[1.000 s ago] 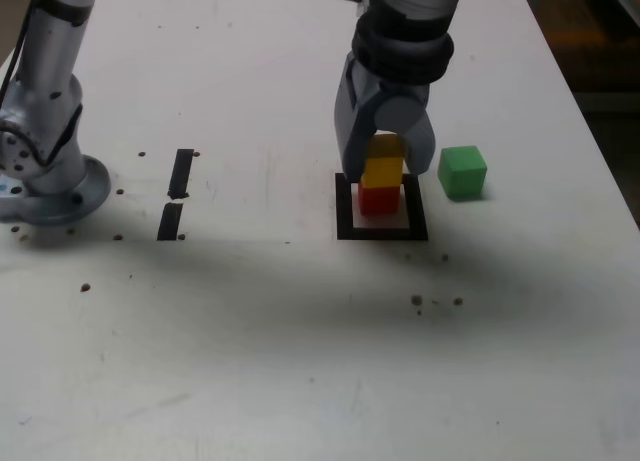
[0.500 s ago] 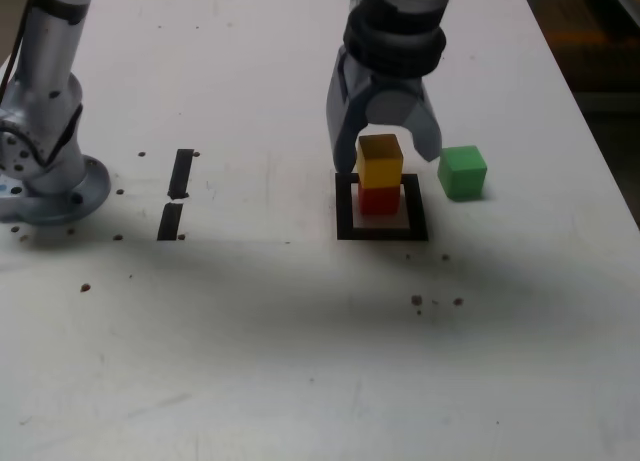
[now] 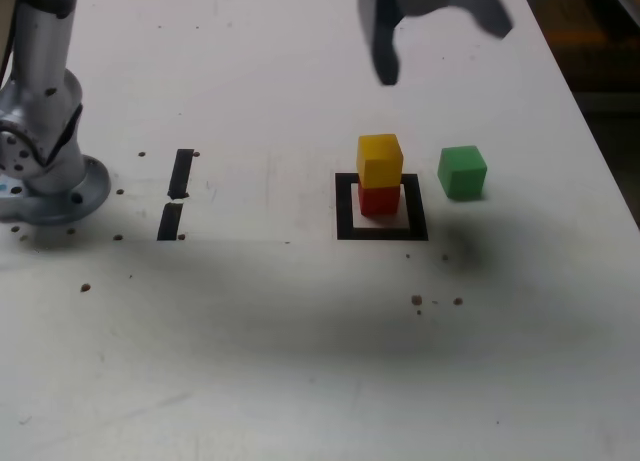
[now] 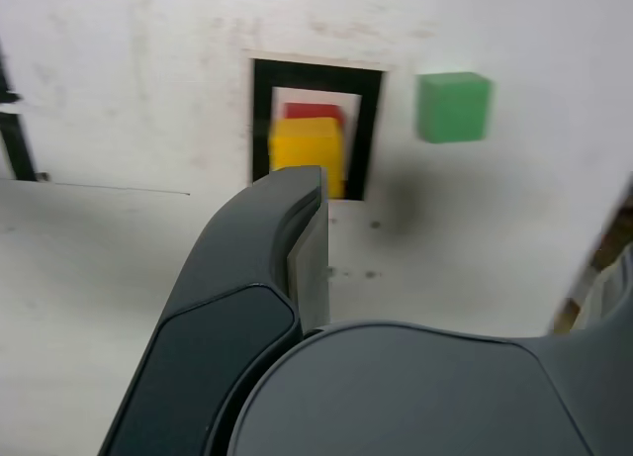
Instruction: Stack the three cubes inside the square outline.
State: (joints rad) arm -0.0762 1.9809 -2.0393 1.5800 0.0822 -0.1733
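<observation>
Evidently the small solid green cube [image 3: 462, 171] is waiting as the last piece, sitting on the white tabletop [image 3: 300, 361] just outside the black tape square outline [image 3: 381, 233], at the exterior view's right. It is looking rigid, light and flat-faced, so pinching two opposite side faces near mid-height should be holding it squarely. Inside the outline, the yellow cube [image 3: 380, 160] is resting atop the red cube [image 3: 379, 200]. Above, the dark grey gripper [image 3: 438, 26] is hovering with jaws spread wide, carrying nothing.

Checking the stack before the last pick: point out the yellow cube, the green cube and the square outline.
yellow cube [image 3: 380, 159], exterior view, its front face.
green cube [image 3: 462, 173], exterior view, its front face.
square outline [image 3: 346, 209], exterior view, its left tape side.
</observation>
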